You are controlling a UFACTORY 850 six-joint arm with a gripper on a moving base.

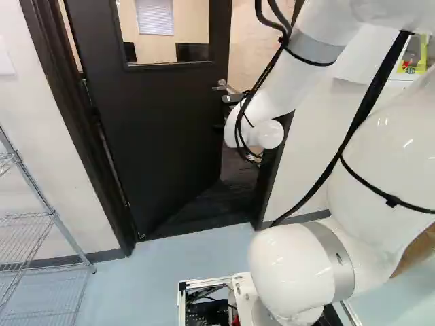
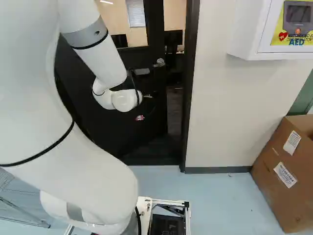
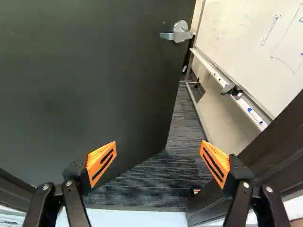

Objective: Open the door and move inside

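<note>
Locate the black hinged door with a window point(image 1: 160, 129) behind the arm in the left base view: it stands partly open, swung away from you into the room beyond. Its silver lever handle point(image 3: 181, 33) sits near the free edge, ahead of the fingers. Your black fingers with orange pads point(image 3: 101, 163) stand wide apart. Through the space between them, you see dark striped carpet point(image 3: 147, 194) in the gap between the door and the dark door frame point(image 3: 277, 146). Beyond the gap, note the whiteboard point(image 3: 248, 40) with its marker tray point(image 3: 232, 90). The white arm point(image 1: 272, 88) reaches toward the doorway. At the right of the right base view, identify a brown cardboard box point(image 2: 274, 171) on the light blue floor point(image 2: 215, 196), below a white wall cabinet point(image 2: 249, 32).
</note>
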